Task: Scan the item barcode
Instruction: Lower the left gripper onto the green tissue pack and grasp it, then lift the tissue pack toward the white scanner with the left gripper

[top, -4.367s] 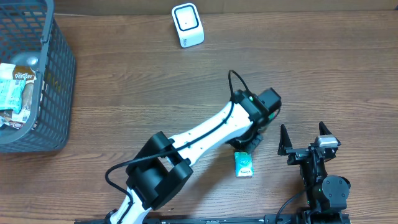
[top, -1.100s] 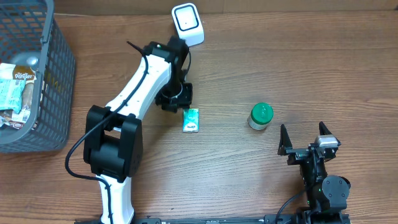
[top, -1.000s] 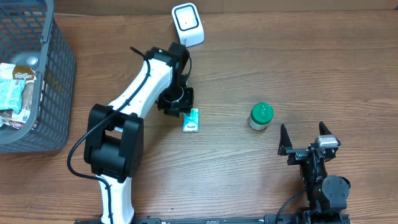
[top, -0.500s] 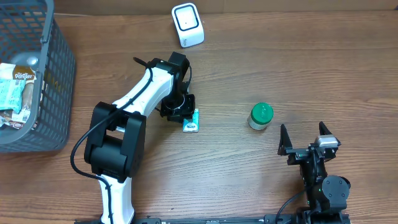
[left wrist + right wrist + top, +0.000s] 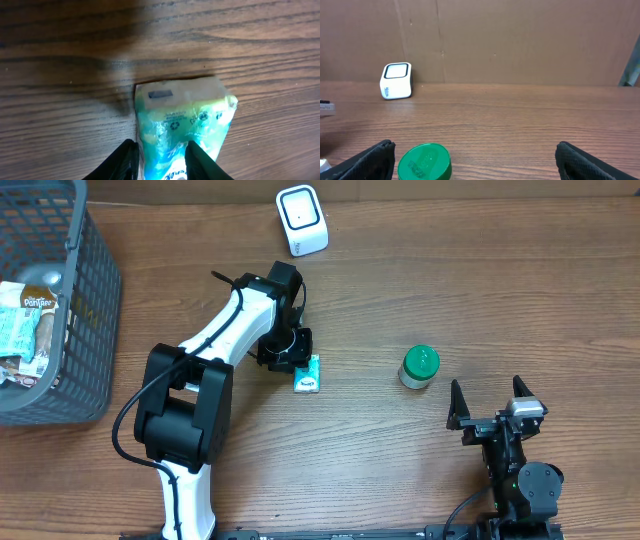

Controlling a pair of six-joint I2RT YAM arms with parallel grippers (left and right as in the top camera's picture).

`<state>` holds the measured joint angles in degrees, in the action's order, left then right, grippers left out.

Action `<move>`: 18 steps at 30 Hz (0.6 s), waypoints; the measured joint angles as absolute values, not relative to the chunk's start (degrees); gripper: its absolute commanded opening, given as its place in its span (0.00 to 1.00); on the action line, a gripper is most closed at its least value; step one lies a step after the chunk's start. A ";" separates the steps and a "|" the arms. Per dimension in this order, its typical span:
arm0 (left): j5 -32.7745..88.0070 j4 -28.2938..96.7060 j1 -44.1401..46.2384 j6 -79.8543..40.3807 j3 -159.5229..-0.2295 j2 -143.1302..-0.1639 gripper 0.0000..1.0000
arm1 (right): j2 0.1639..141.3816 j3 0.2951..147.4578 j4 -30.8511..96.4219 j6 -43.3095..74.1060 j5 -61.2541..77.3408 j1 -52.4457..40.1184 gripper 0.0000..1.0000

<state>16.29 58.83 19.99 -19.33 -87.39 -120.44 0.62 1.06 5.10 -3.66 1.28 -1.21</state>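
From overhead, we see a wooden table (image 5: 500,280). The white left arm reaches toward its middle. The left tool (image 5: 296,360) is closing on one end of a small teal and white packet (image 5: 307,375), and the packet's other end rests on the table. A white scanner (image 5: 301,220) stands at the table's far edge, well apart from the packet. The arm's dark wrist overhangs the wood between them. A green-lidded jar (image 5: 419,364) sits to the right of the packet, apart from it. A dark wire basket (image 5: 95,310) holding packaged goods fills the left corner. The right tool (image 5: 486,392) rests by the near right edge, jaws spread wide, holding nothing.

The left wrist view adds what overhead hides: black fingers (image 5: 125,160) stand apart over the packet. A white patch at the packet's far end carries a small dark rectangle, too blurred to read. The right wrist view looks low across the table, showing the scanner upright, the jar's lid close by, and a brown cardboard wall (image 5: 520,40) behind.
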 measured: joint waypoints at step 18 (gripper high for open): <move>16.32 55.75 19.88 -21.02 -84.68 -119.37 0.05 | 0.62 1.06 5.10 -3.68 1.26 -1.23 1.00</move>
<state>16.32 55.75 19.88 -21.02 -84.68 -119.37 0.62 1.06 5.10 -3.68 1.26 -1.23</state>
